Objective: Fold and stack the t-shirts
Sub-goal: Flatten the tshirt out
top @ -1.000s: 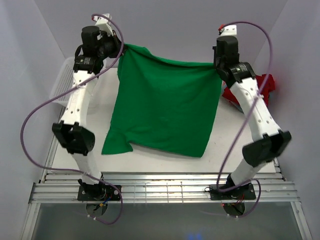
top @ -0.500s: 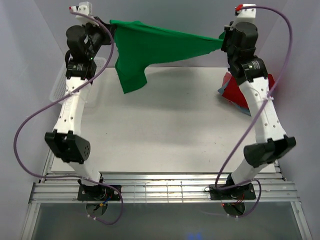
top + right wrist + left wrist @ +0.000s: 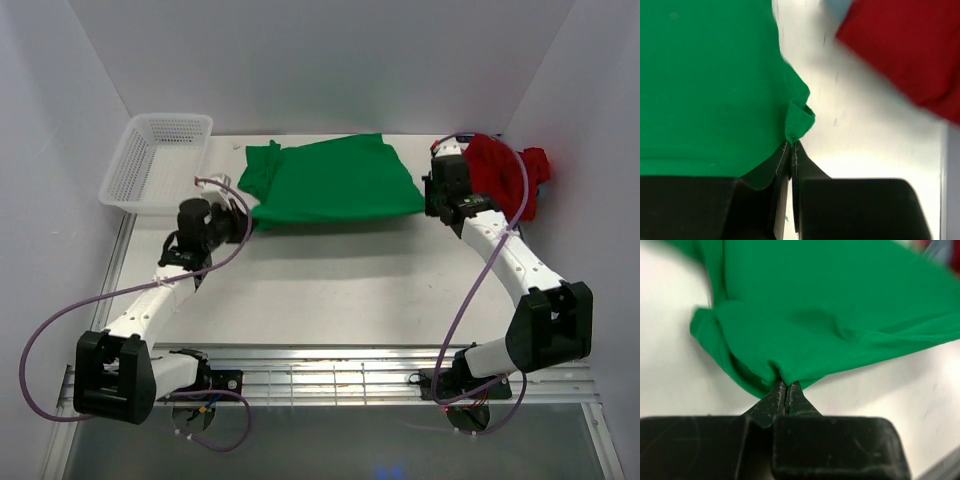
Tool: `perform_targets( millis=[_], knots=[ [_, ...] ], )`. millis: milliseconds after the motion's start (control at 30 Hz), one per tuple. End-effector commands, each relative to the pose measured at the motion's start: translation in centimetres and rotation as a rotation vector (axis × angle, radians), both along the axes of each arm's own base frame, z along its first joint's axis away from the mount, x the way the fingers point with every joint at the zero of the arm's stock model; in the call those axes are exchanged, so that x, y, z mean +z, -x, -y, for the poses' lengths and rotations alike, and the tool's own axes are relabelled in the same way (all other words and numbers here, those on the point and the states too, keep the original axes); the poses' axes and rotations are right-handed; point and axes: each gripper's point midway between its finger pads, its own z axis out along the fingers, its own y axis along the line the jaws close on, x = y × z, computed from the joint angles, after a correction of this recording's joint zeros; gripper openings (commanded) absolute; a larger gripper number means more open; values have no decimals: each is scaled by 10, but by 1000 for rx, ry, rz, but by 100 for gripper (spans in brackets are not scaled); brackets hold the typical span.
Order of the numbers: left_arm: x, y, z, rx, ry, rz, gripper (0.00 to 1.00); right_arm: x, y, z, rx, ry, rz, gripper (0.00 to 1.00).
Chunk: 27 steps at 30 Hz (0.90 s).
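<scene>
**Green t-shirt: pinched at two corners, held over the back of the table**

1. Green t-shirt (image 3: pixel 335 182). It sits upper middle in the top view, spread as a broad, roughly rectangular slab with its near edge held up above the white table. A bunched fold stands at its upper left end. Its near edge runs between my two grippers. The cloth is plain and bright green.

2. My left gripper (image 3: pixel 240 222). It is left of centre in the top view, at the shirt's lower left corner. In the left wrist view my jaws are pressed together with no gap. A pucker of green cloth is caught at their tips, and the fabric fans away from the pinch towards the top of the frame.

3. My right gripper (image 3: pixel 436 200). It is right of centre in the top view, at the shirt's lower right corner. In the right wrist view my jaws are closed tight, and a small folded nub of green hem is nipped between the tips.

4. Red t-shirt (image 3: pixel 505 175). It lies crumpled at the upper right of the top view, just beyond my right gripper and apart from the green one. In the right wrist view a strip of bare table separates the two, and a blurred blue-grey patch (image 3: pixel 837 7) shows at the top edge beside the red.

5. White mesh basket (image 3: pixel 125 170). It stands at the upper left of the top view, near the green shirt's bunched end and not touching it.
</scene>
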Motion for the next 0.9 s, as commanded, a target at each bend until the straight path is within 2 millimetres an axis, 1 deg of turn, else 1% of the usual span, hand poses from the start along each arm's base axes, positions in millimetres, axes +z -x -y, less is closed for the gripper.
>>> perform_targets(
  millis=[0,33,67,100,133,200,233,267,300,333,367,400,433,467,500,533,567,600,633,667,733,767,800,833,867],
  knots=[
    [-88,52,0,36,-30,-282,0,-38,22,5,-22,-12,-98,8],
    [-98,63,6,20,-36,-322,0,-50,29,6,-24,-3,-149,8],
    [-108,74,7,16,-43,-369,0,-54,33,5,-20,2,-173,8],
    [-107,79,8,41,-35,-388,0,-55,36,4,-16,0,-191,8],
    [-108,86,13,25,-34,-412,0,-62,46,2,-5,-3,-244,8],
    [-112,91,14,45,-21,-480,0,-62,52,-3,3,-21,-285,8],
    [-106,89,17,35,-21,-486,2,-65,57,-5,6,-25,-319,8],
    [-111,96,17,33,-41,-533,10,-71,70,-6,10,-20,-381,8],
    [-115,99,16,34,-55,-560,17,-72,74,-7,10,-19,-404,8],
    [-111,99,19,19,-66,-563,25,-77,80,-8,4,-15,-436,8],
    [-113,105,19,16,-82,-590,39,-80,87,-10,10,-5,-466,8],
    [-112,108,19,15,-89,-598,43,-87,99,-10,14,5,-526,8],
    [-111,110,19,15,-95,-602,45,-91,107,-14,29,-7,-568,11],
    [-107,112,18,13,-102,-607,47,-94,114,-18,47,-7,-601,23],
    [-102,113,18,17,-101,-600,50,-97,126,-18,53,1,-652,30],
    [-95,117,17,14,-99,-592,51,-97,133,-21,64,2,-672,35],
    [-81,116,20,3,-85,-565,51,-96,138,-25,82,11,-682,39],
    [-73,116,21,0,-77,-549,51,-93,146,-25,86,20,-703,43],
    [-66,119,21,-2,-73,-540,51,-85,148,-29,99,9,-687,47],
    [-50,119,22,-1,-49,-498,51,-79,149,-31,103,7,-679,51],
    [-40,112,18,34,-42,-443,51,-66,146,-32,102,-3,-636,53],
    [-39,108,16,50,-44,-419,51,-58,140,-33,105,-10,-601,53],
    [-46,102,11,76,-71,-406,51,-54,135,-34,107,-15,-567,54],
    [-44,91,12,92,-69,-374,50,-48,123,-38,110,-30,-511,54],
    [-58,82,12,108,-88,-398,49,-44,118,-42,120,-45,-487,54]
  ],
)
